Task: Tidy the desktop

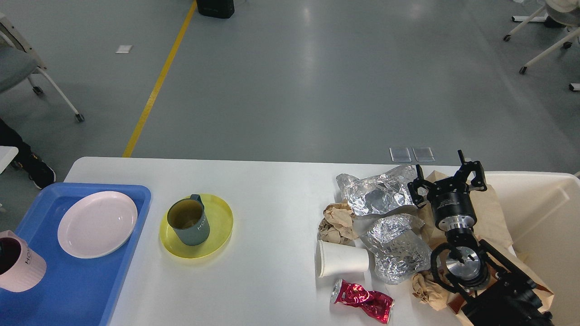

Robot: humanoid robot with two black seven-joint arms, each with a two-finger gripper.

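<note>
Clutter covers the right half of the wide white rounded-corner bench, the desktop to be tidied, which fills the lower part of the view. At its left edge sits a blue plastic tray holding a pale pink round plate and, at the view's left border, a ribbed pink mug. Just right of the tray, a dark green mug stands upright on a translucent yellow round plate.

Toward the right edge lie 2 crumpled silver foil sheets, a brown paper wad, a white paper cup on its side, a crushed red can near the front edge, and more brown paper beside a cream plastic bin.

The right gripper is just right of the far foil sheet, its fingers spread and holding nothing. The left gripper is out of view, so its state cannot be told.

The likely step in hand is setting the pink mug down in the tray. Pinching the green mug by its rim, lifting it straight up and setting it beside the pink mug should keep the plate from skidding. The foil will crush easily, so a loose central pinch should do.
</note>
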